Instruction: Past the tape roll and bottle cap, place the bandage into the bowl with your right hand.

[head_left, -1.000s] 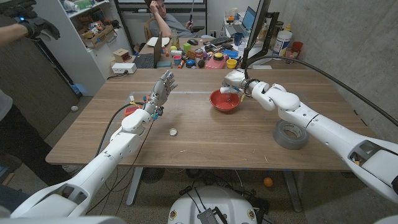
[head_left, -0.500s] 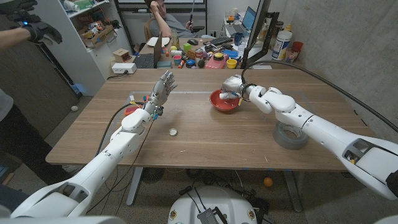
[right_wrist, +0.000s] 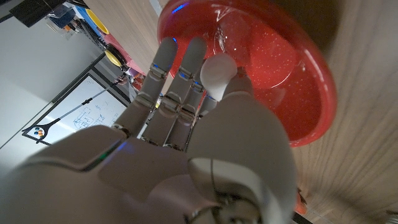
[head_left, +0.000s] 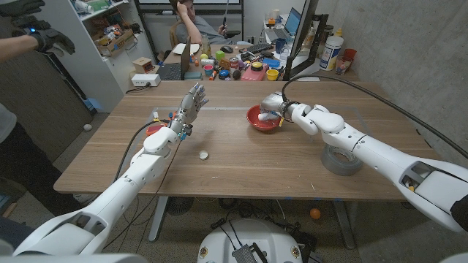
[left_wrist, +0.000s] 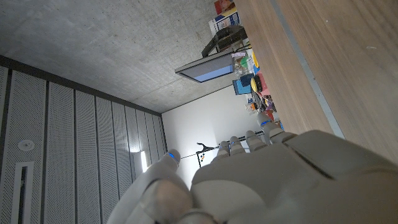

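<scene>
My right hand (head_left: 272, 108) reaches down into the red bowl (head_left: 262, 121) at the table's far middle. In the right wrist view its fingers (right_wrist: 177, 68) stretch over the red bowl (right_wrist: 298, 93), with the thumb pressed beside them. A thick, white bandage (right_wrist: 221, 36) sticks out past the thumb tip, pinched there just above the bowl's floor. The grey tape roll (head_left: 341, 158) lies under my right forearm, and the white bottle cap (head_left: 204, 154) lies near the table's middle. My left hand (head_left: 189, 107) is raised upright and holds nothing, its fingers apart.
A small red object (head_left: 153, 130) sits beside my left wrist. Clutter covers a second table (head_left: 241, 66) behind the far edge, where a person sits. Another person's gloved hand (head_left: 45, 33) shows at the upper left. A black cable (head_left: 380, 91) arcs over my right arm.
My right hand has come down and a little nearer, from above the bowl's far rim into the bowl. The left hand has not moved.
</scene>
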### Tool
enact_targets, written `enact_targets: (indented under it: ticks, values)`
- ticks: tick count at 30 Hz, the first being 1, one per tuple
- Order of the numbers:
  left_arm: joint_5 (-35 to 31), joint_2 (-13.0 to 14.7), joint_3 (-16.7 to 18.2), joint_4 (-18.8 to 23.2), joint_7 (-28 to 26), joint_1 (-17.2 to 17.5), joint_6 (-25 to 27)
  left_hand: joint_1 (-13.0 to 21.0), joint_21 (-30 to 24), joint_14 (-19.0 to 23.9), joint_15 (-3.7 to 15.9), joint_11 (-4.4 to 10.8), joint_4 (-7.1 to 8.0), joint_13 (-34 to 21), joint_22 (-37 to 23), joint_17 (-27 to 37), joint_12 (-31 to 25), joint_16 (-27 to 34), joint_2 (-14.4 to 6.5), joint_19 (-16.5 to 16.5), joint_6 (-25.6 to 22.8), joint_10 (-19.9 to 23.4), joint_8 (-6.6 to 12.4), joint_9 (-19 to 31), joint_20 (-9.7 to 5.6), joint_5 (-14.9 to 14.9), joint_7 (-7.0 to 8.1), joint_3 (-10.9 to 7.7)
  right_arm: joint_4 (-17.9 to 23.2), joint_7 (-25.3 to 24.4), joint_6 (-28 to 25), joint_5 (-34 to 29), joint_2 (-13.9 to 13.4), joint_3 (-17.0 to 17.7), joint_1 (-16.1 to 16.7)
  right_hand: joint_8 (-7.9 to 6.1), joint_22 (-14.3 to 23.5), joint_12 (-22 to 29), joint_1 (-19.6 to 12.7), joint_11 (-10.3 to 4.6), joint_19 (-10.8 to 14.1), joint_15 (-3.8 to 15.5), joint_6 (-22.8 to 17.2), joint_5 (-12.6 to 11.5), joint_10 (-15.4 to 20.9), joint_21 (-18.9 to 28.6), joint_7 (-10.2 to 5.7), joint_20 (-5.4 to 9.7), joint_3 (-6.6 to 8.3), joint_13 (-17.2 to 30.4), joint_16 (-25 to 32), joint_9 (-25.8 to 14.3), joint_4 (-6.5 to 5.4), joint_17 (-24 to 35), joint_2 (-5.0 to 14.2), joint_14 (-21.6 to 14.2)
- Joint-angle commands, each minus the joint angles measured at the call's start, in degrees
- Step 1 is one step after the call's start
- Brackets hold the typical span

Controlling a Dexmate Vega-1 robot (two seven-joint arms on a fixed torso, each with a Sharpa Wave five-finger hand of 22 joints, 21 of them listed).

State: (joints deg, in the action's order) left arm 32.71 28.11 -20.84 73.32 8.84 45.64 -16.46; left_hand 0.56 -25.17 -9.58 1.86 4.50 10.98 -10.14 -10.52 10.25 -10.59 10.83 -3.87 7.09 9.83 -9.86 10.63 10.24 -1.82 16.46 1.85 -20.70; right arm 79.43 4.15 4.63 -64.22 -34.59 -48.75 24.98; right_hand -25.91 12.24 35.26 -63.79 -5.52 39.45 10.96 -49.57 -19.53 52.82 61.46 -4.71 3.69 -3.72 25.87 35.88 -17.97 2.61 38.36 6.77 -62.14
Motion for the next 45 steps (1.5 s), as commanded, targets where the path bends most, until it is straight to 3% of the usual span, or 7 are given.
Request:
enact_targets:
  ticks: [1, 8, 15, 20, 25, 31, 45]
  values:
    - [-0.23, -0.45, -0.05, -1.03, 0.39, -0.67, -0.24, -0.27, 0.17, -0.48, 1.70, -0.04, 0.04, -0.18, -0.34, 0.15, -0.23, 0.13, -6.26, -0.34, 1.38, -0.83, 0.19, 0.29, -2.74, 0.08, -0.11, 0.34, -1.71, 0.69, -0.04, -0.10, 0.57, -1.33, -0.92, 0.24, -0.06, -0.18, 0.25, -0.02, 0.15, 2.26, -1.26, -0.14, 0.29, 0.35, -1.64, 7.55, -0.89, 0.22, -0.35, -0.07, -0.07, 0.24, 0.03, -0.50]
    - [-0.40, -0.64, -0.05, -1.55, 0.56, -1.10, -0.31, -0.27, 0.20, -0.45, 1.72, -0.04, 0.04, -0.18, -0.34, 0.15, -0.24, 0.15, -6.26, -0.37, 1.38, -0.79, 0.20, 0.29, -2.79, 0.09, -0.14, 0.36, -1.52, 1.06, -0.39, 0.47, 0.35, -1.08, -1.03, 1.72, -1.62, -1.90, 8.43, 1.18, 1.60, 2.06, 0.18, 0.10, 0.56, -0.43, -0.47, 7.39, -6.62, -1.87, -2.10, 1.10, -4.45, -1.56, -3.21, -0.73]
    - [-0.49, -1.03, -0.16, -2.38, 0.97, -1.74, -0.35, -0.27, 0.23, -0.44, 1.75, 0.02, 0.04, -0.18, -0.34, 0.15, -0.24, 0.15, -6.26, -0.40, 1.36, -0.81, 0.21, 0.29, -2.76, 0.10, -0.14, 0.38, -0.92, 1.34, -0.68, 0.45, -0.08, -0.86, -1.14, 11.33, -1.08, -3.50, 9.94, 1.37, 1.54, 2.12, 14.12, -1.03, 0.00, -1.73, -2.77, 7.26, -9.32, -3.98, -2.92, 4.25, -5.78, -3.31, -3.17, -1.35]
    - [-0.56, -1.34, -0.21, -3.14, 1.28, -2.25, -0.42, -0.27, 0.27, -0.49, 1.76, -0.09, 0.04, -0.19, -0.34, 0.15, -0.20, 0.14, -6.26, -0.38, 1.37, -0.90, 0.20, 0.29, -2.74, 0.11, -0.16, 0.40, 0.47, 2.49, -1.14, 0.31, -0.61, -0.44, -1.16, 14.73, -1.13, -6.41, 10.10, 1.37, 0.06, 2.04, 18.75, -1.54, -3.85, -2.46, -3.39, 5.88, -10.47, -5.91, -3.93, 5.48, -6.25, -4.49, -2.80, -0.27]
    - [-0.62, -1.64, -0.23, -3.95, 1.70, -2.71, -0.65, -0.26, 0.30, -0.52, 1.72, -0.09, 0.04, -0.19, -0.34, 0.15, -0.19, 0.13, -6.26, -0.37, 1.35, -0.95, 0.21, 0.29, -2.69, 0.12, -0.20, 0.41, 2.23, 3.85, -1.71, 0.27, -1.18, 0.29, -0.96, 14.91, -2.15, -15.23, 12.39, 1.32, -4.11, 1.76, 21.74, -2.08, -14.21, -6.65, -3.61, 1.62, -13.84, -10.23, -13.65, 6.56, -8.50, -14.01, -2.74, 9.46]
    - [-0.65, -1.89, -0.15, -4.59, 2.03, -3.04, -0.83, -0.25, 0.34, -0.55, 1.71, -0.09, 0.03, -0.19, -0.34, 0.15, -0.18, 0.12, -6.27, -0.34, 1.39, -1.00, 0.20, 0.29, -2.70, 0.13, -0.13, 0.41, 3.97, 6.42, -2.01, 0.33, -1.62, 0.90, -0.83, 14.94, -2.21, -19.20, 13.27, 0.49, -8.31, 1.43, 23.52, -2.35, -20.85, -9.92, -3.80, -1.50, -14.74, -12.46, -20.90, 6.71, -9.33, -18.41, -2.84, 17.31]
    - [-0.70, -2.05, 0.03, -4.95, 2.51, -3.33, -0.99, -0.24, 0.42, -0.56, 1.65, -0.08, 0.02, -0.19, -0.35, 0.15, -0.21, 0.12, -6.23, -0.40, 1.34, -0.97, 0.22, 0.29, -2.69, 0.15, -0.10, 0.46, 10.67, 12.16, -2.35, 2.30, -3.33, 4.21, 0.62, 15.27, -2.51, -24.02, 12.23, 0.95, -16.83, -1.80, 28.33, -2.07, -31.69, -17.28, -3.76, -7.63, -11.91, -14.77, -26.16, 6.96, -9.46, -22.78, 2.09, 33.02]
